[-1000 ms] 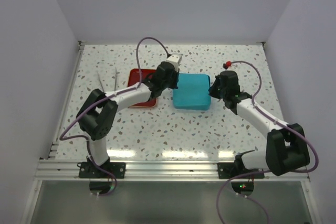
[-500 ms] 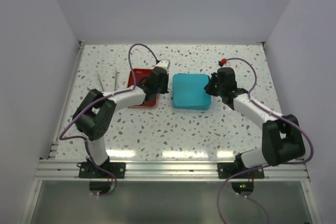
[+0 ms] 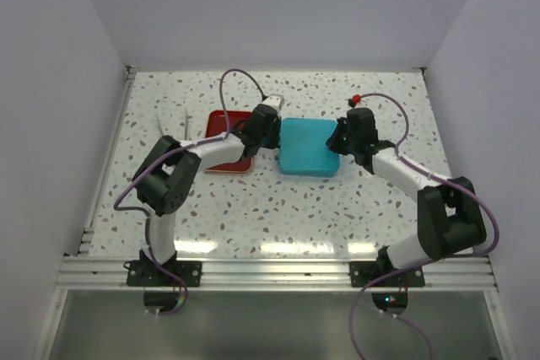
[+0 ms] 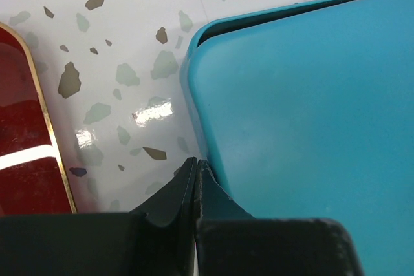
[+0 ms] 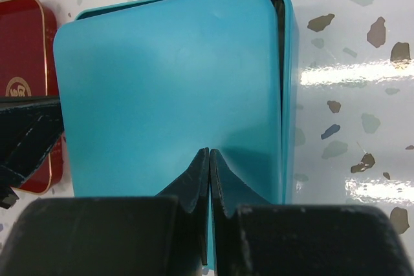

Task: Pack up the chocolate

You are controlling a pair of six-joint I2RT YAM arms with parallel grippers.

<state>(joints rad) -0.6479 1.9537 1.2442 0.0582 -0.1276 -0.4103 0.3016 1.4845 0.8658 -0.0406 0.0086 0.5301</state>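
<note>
The chocolate is hidden; none shows in any view. A teal tin (image 3: 309,147) lies in the middle of the table with its lid on, a little askew, so a dark gap shows along one edge (image 5: 279,30). My left gripper (image 3: 272,135) is shut, its tips (image 4: 196,163) down at the tin's left edge (image 4: 200,114), empty. My right gripper (image 3: 340,142) is also shut and empty, its tips (image 5: 209,152) resting over the right part of the teal lid (image 5: 168,75).
A red tray (image 3: 221,129) with a gold rim lies just left of the tin, partly under my left arm, and shows too in the wrist views (image 4: 26,159) (image 5: 22,37). Thin pale tweezers (image 3: 162,129) lie further left. White walls close in the table.
My left gripper drew back to the left over the red tray, then came back to the tin's left edge. My right gripper shifted slightly towards the tin. Both stayed shut.
</note>
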